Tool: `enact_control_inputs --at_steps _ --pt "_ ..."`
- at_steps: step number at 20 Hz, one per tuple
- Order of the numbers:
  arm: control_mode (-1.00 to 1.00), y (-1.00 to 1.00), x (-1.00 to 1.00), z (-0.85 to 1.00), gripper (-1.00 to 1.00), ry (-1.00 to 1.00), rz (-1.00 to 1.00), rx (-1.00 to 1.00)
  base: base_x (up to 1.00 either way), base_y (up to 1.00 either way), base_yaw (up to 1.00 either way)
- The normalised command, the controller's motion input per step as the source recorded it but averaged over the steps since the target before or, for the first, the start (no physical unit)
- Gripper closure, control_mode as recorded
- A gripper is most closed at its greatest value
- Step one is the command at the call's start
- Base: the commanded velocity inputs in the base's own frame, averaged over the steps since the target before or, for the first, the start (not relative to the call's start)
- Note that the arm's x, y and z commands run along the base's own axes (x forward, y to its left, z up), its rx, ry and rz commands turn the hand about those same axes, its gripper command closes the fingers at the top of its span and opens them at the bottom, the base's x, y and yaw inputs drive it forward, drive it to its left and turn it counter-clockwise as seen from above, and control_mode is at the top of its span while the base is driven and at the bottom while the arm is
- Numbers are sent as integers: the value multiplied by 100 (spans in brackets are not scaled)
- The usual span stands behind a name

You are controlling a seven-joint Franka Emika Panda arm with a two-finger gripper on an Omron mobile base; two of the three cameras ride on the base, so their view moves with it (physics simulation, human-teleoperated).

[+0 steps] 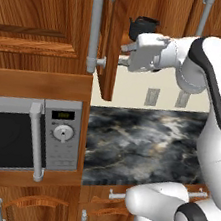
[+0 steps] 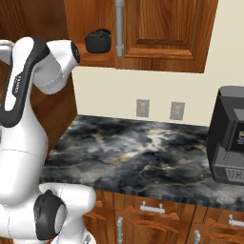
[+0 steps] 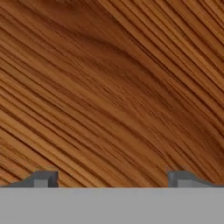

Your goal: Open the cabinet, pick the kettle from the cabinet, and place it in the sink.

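No text is legible; the microwave (image 1: 27, 137) display is blurred.

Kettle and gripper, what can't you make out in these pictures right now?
- Kettle: lower body hidden by the robot's hand, left base view.
- Kettle: spout too small to make out, right base view.
- Gripper: open; wood grain ahead, hand view; which cabinet surface, unclear.
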Motion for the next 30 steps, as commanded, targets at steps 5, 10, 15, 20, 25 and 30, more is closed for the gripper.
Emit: enact_control_inputs --at_steps 5,10,15,20,25,30 --pt "-100 -63 0 8 -100 -4 -1 -8 0 0 0" --pt "-100 -66 -3 12 -100 -5 -4 -15 0 0 0" --pt "-100 -64 -8 14 -100 -8 -8 -19 0 0 0" --pt "-100 -61 -8 11 -100 -11 -7 -18 0 0 0" --pt "-100 -35 -1 1 -100 -14 -4 -6 0 0 0" --pt "-100 -16 3 1 -100 -10 0 0 0 0 0"
